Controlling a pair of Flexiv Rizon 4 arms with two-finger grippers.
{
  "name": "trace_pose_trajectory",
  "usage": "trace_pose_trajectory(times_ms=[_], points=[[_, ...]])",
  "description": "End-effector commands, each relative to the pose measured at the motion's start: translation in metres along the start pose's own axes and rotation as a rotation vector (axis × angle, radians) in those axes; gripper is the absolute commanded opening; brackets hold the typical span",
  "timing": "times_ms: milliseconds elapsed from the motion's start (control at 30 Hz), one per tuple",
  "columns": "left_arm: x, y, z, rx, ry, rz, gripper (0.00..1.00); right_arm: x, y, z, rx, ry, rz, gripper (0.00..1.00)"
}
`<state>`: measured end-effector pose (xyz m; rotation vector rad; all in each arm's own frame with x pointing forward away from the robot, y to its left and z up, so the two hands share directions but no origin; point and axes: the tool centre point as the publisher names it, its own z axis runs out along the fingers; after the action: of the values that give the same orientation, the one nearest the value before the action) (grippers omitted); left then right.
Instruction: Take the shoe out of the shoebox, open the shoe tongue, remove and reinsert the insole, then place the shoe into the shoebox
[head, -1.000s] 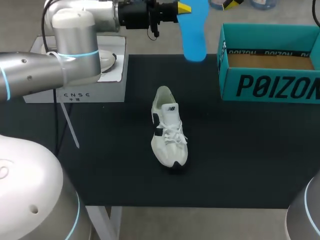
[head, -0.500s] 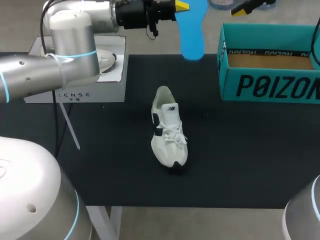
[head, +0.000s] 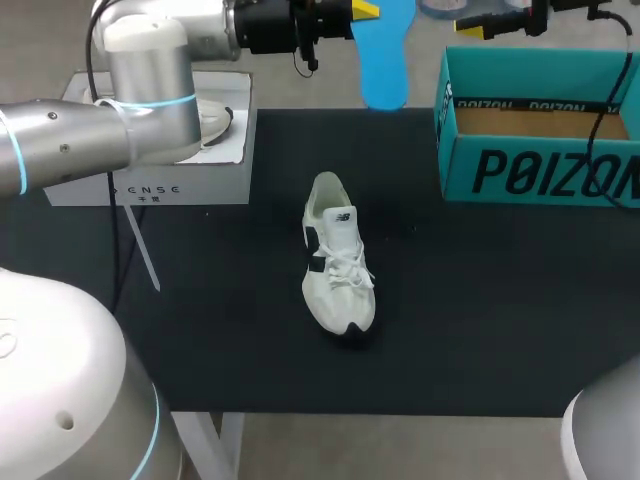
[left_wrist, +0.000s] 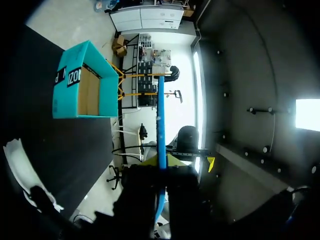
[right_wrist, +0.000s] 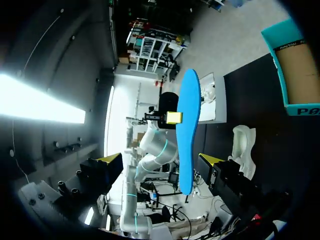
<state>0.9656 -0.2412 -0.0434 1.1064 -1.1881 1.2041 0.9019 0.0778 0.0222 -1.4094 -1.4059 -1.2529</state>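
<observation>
Left jaws pinch the flat blue foam insole (head: 385, 60) near the middle of its length; the spread right jaws face it. The white lace-up sneaker (head: 338, 255) lies below, well apart.

Shoe (head: 338, 262) on table (head: 500, 320). Behind the shoe, raised: insole (head: 384, 60), held in left gripper (head: 362, 12). Right-rear of the shoe: shoebox (head: 540, 170), right gripper (head: 478, 27) beyond. Left-rear: box (head: 150, 185).

Left arm (head: 150, 70) reaches level from the left toward the middle; left gripper (head: 365, 12) is clamped on the blue insole (head: 385, 60); right gripper (head: 478, 24) is raised opposite, fingers spread wide.
</observation>
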Motion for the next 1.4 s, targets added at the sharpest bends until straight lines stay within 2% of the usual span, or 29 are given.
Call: trace_pose_trajectory(times_ms=[33,167,367,533,733,867,967,1033,1400], points=[[0.002,-0.005,-0.001,-0.034,-0.045,-0.038,0.00,-0.004,-0.003,0.002,-0.007,0.183,0.000,1.00],[0.002,-0.006,-0.003,-0.033,-0.047,-0.036,0.00,-0.006,-0.002,0.003,-0.014,0.179,-0.016,1.00],[0.003,-0.008,-0.005,-0.031,-0.041,-0.029,0.00,-0.028,-0.011,0.009,-0.023,0.207,-0.022,1.00],[0.002,-0.010,-0.003,-0.039,-0.048,-0.032,0.00,-0.040,-0.009,0.009,-0.036,0.190,0.000,1.00],[0.002,-0.011,-0.002,-0.044,-0.058,-0.034,0.00,-0.040,-0.003,0.008,-0.025,0.135,-0.013,1.00],[0.002,-0.012,-0.003,-0.066,-0.066,0.025,0.00,-0.040,-0.003,0.008,-0.025,0.135,-0.013,1.00],[-0.003,-0.012,-0.004,-0.057,-0.146,0.099,0.00,-0.040,-0.003,0.008,-0.025,0.135,-0.013,1.00],[-0.007,-0.011,-0.003,-0.094,-0.137,0.122,0.00,-0.040,-0.003,0.008,-0.025,0.135,-0.013,1.00],[-0.010,-0.010,-0.004,-0.082,-0.159,0.140,0.00,-0.040,-0.003,0.008,-0.025,0.135,-0.013,1.00]])
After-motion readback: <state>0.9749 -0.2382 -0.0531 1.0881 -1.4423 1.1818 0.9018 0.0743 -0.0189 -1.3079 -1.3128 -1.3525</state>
